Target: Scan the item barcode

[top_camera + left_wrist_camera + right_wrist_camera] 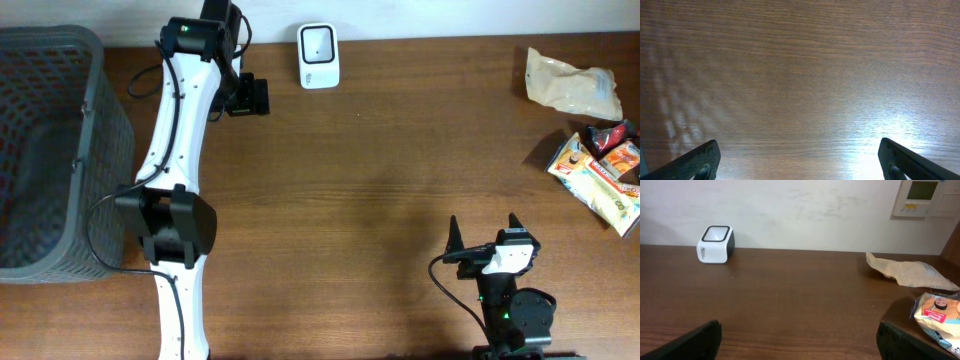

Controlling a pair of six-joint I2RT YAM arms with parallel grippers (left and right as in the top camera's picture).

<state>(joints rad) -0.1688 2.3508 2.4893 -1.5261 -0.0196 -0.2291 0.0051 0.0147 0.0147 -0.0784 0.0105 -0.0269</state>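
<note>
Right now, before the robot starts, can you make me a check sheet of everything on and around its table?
Surface: brown wooden table, no spills seen.
Job's things: white barcode scanner at the far edge; tan pouch and snack packets on the right side, none picked up.
Clutter: grey basket at the left; what is inside is not clear.
Grippers: left tool open over bare wood; right tool open, holding nothing.
Cables: black cable along the left arm; second cable by the right arm.
Surroundings: pale wall with a control panel.
</note>
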